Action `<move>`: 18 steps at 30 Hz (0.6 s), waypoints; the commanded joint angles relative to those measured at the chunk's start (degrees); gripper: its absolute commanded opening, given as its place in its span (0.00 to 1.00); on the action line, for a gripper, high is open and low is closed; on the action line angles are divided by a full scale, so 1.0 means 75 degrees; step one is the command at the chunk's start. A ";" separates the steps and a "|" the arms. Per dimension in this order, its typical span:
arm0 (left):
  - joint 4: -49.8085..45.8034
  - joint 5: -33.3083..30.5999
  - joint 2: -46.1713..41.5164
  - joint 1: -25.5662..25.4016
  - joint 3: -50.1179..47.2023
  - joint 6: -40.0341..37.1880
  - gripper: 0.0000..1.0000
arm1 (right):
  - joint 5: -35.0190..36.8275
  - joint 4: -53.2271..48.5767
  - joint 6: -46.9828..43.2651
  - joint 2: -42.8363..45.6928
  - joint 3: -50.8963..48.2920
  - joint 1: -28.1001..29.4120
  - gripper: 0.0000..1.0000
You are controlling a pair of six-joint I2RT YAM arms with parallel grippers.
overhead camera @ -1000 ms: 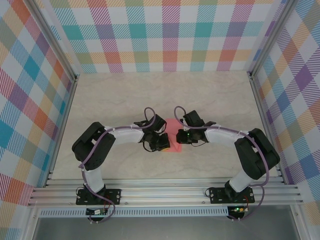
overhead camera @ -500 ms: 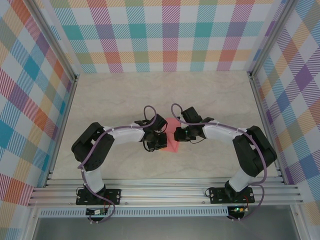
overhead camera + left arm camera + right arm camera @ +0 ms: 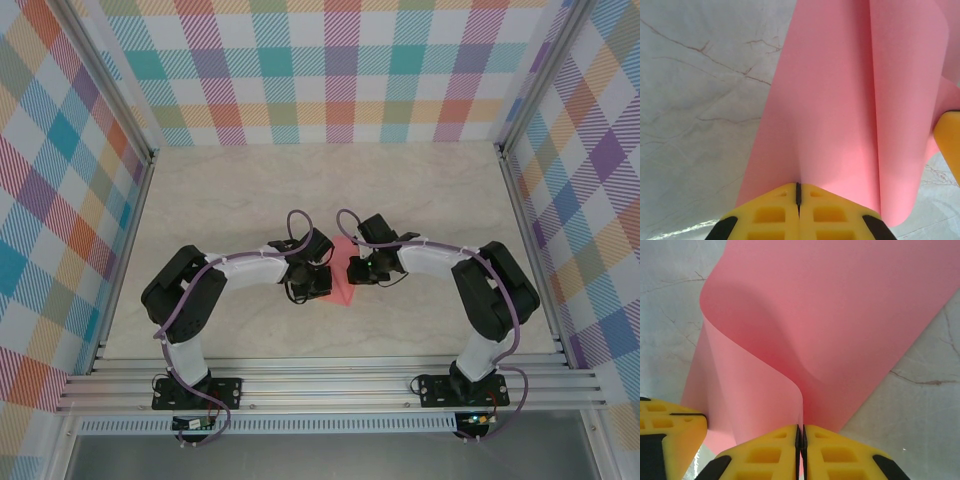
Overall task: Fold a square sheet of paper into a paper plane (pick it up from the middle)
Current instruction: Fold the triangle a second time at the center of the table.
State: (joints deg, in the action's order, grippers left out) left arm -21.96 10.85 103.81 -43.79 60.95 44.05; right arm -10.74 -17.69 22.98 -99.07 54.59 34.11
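Observation:
The square sheet of paper point(image 3: 343, 277) is salmon pink and sits between the two grippers at the table's middle, bowed upward rather than flat. My left gripper point(image 3: 318, 282) is shut on its left edge; in the left wrist view the yellow jaws point(image 3: 798, 186) pinch the pink sheet point(image 3: 830, 110), which rises into a fold on the right. My right gripper point(image 3: 357, 270) is nearly shut on the opposite edge; in the right wrist view its jaws point(image 3: 800, 429) pinch the sheet point(image 3: 840, 315), which curls over into a loop. No finished paper plane is in view.
The marble-patterned table point(image 3: 250, 200) is bare around the arms. Plaid walls point(image 3: 330, 70) stand at the back and both sides, with an aluminium rail point(image 3: 330, 385) along the near edge. The two grippers are almost touching; the other gripper's finger point(image 3: 670, 425) shows in the right wrist view.
My right gripper has moved left toward the left gripper, still gripping. The pink sheet between them has narrowed and buckled up. The left gripper has hardly moved.

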 commanded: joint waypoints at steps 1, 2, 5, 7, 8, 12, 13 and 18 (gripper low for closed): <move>-0.0448 -0.0198 -0.0036 -0.0003 -0.0099 -0.0082 0.05 | 0.0129 -0.0131 -0.0217 -0.0092 0.0244 -0.0036 0.12; -0.0425 -0.0192 -0.0040 -0.0007 -0.0109 -0.0082 0.05 | 0.0156 -0.0136 -0.0233 -0.0108 0.0254 -0.0039 0.12; -0.0425 -0.0179 -0.0013 -0.0005 -0.0099 -0.0081 0.05 | 0.0133 -0.0183 -0.0287 -0.0188 0.0354 -0.0036 0.13; -0.0436 -0.0173 -0.0012 -0.0007 -0.0098 -0.0082 0.05 | 0.0161 -0.0209 -0.0325 -0.0255 0.0397 -0.0036 0.13; -0.0445 -0.0175 0.0007 0.0002 -0.0099 -0.0077 0.05 | 0.0167 -0.0213 -0.0343 -0.0270 0.0408 -0.0036 0.13; -0.0474 -0.0190 -0.0001 -0.0007 -0.0106 -0.0096 0.05 | 0.0198 -0.0301 -0.0401 -0.0295 0.0478 -0.0036 0.13; -0.0481 -0.0189 0.0010 -0.0002 -0.0110 -0.0096 0.05 | 0.0228 -0.0328 -0.0398 -0.0303 0.0497 -0.0036 0.13; -0.0448 -0.0146 0.0010 -0.0009 -0.0110 -0.0092 0.04 | 0.0248 -0.0369 -0.0376 -0.0269 0.0459 -0.0036 0.13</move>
State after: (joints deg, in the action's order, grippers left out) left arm -21.96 10.87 103.81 -43.79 60.95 44.03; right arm -9.45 -19.14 21.34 -100.47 57.12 34.11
